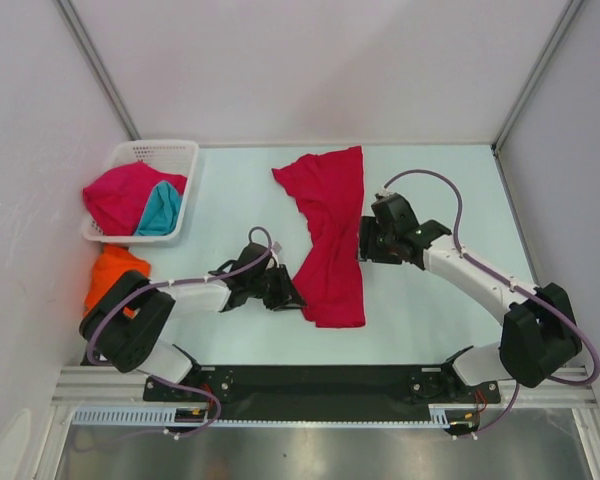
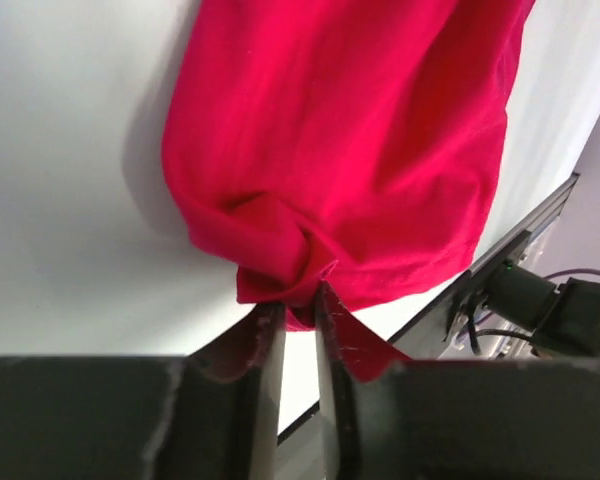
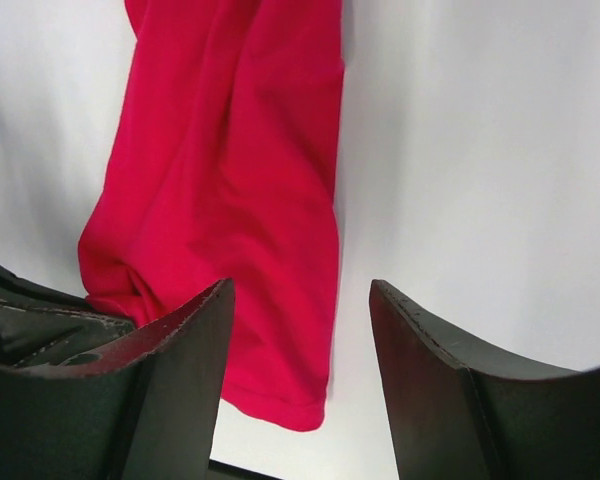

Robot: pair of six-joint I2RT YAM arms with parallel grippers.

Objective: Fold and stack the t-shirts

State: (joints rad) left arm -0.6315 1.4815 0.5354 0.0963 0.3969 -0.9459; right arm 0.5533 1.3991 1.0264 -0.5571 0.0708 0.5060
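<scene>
Left gripper point(image 2: 298, 300), jaws pinched nearly together on the near left hem of a red t-shirt point(image 1: 330, 220). The shirt lies bunched lengthwise mid-table point(image 1: 430, 170). Right gripper point(image 3: 300, 290) hovers at the shirt's right edge, jaws wide apart. This looks like the flattening step; next, the right gripper likely needs to take hold of its own edge.

1. Bench point(image 1: 430, 190): pale matte top, evenly lit, with soft shadows only.
2. Walls point(image 1: 310, 60): plain white panels at the back and both sides.
3. Aluminium struts point(image 1: 98, 70): slanted, one at each rear corner.
4. Near edge: black mounting plate point(image 1: 320, 385) on an aluminium rail point(image 1: 100, 380); brushed metal sheet point(image 1: 310, 455) below.
</scene>
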